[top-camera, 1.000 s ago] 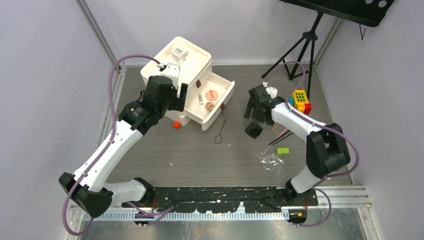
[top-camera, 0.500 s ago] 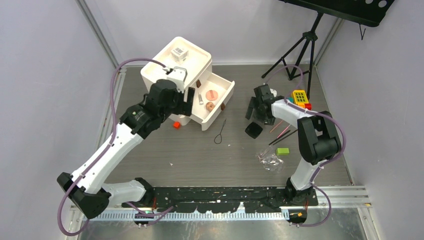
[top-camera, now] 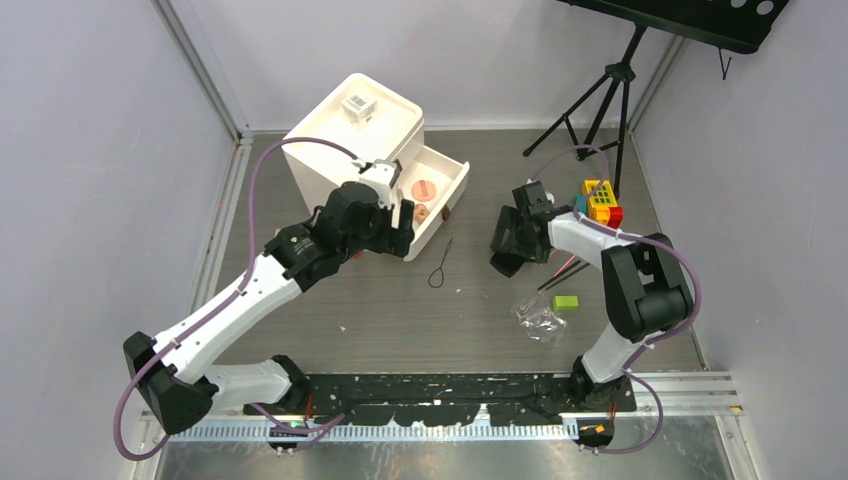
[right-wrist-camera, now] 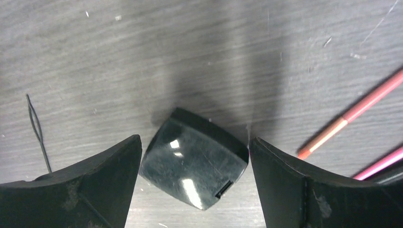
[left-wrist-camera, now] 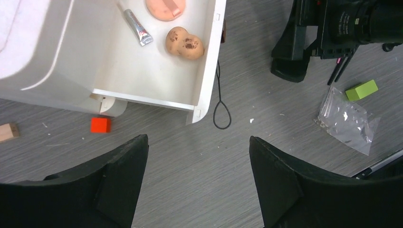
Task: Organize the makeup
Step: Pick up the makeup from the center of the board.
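The black compact (right-wrist-camera: 195, 159) lies on the table between the open fingers of my right gripper (right-wrist-camera: 195, 140), which is low over it; I cannot tell if they touch it. In the top view the right gripper (top-camera: 510, 245) covers most of it. A red pencil (right-wrist-camera: 354, 111) and a pink pencil (right-wrist-camera: 380, 164) lie to its right. My left gripper (left-wrist-camera: 197, 142) is open and empty above the table, in front of the open white drawer (left-wrist-camera: 206, 71). The drawer holds a pink puff (left-wrist-camera: 165, 7), a small tube (left-wrist-camera: 138, 27) and a peach sponge (left-wrist-camera: 184, 42). A clear barcoded box (top-camera: 360, 103) sits on the white organizer (top-camera: 320, 140).
A small red cube (left-wrist-camera: 100, 124) and a wooden piece (left-wrist-camera: 7, 132) lie by the organizer. A black loop (left-wrist-camera: 221, 102) lies beside the drawer's corner. A small green piece (top-camera: 566, 301) and a clear plastic bag (top-camera: 540, 320) lie front right. Toy blocks (top-camera: 600, 200) and a tripod (top-camera: 600, 100) are at the back right.
My left gripper has swung right from the organizer's side to in front of the drawer. My right gripper has come down over the black compact.
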Available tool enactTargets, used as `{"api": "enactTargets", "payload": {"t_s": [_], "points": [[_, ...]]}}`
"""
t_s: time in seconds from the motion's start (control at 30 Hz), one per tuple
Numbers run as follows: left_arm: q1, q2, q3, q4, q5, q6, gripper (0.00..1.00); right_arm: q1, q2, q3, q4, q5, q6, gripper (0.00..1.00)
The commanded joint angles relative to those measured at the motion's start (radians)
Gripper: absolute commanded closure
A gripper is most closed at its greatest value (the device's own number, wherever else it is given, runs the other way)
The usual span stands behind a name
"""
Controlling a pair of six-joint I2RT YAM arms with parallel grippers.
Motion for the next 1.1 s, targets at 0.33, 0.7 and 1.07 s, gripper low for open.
{"api": "enactTargets", "payload": {"t_s": [0.33, 0.7, 1.07], "points": [[-0.007, -0.037, -0.028, 0.067, 0.009, -0.015, 0.2, 0.143, -0.101, -0.028, -0.107, 0.079, -0.008, 0.1], [-0.007, -0.036, -0.039, 0.075, 0.016, 0.001, 0.19, 0.158, -0.084, 0.032, -0.173, 0.188, 0.136, 0.07], [-0.007, -0.052, -0.044, 0.067, -0.008, 0.041, 0.18, 0.231, -0.04, 0.049, -0.222, 0.286, 0.281, 0.06]]}}
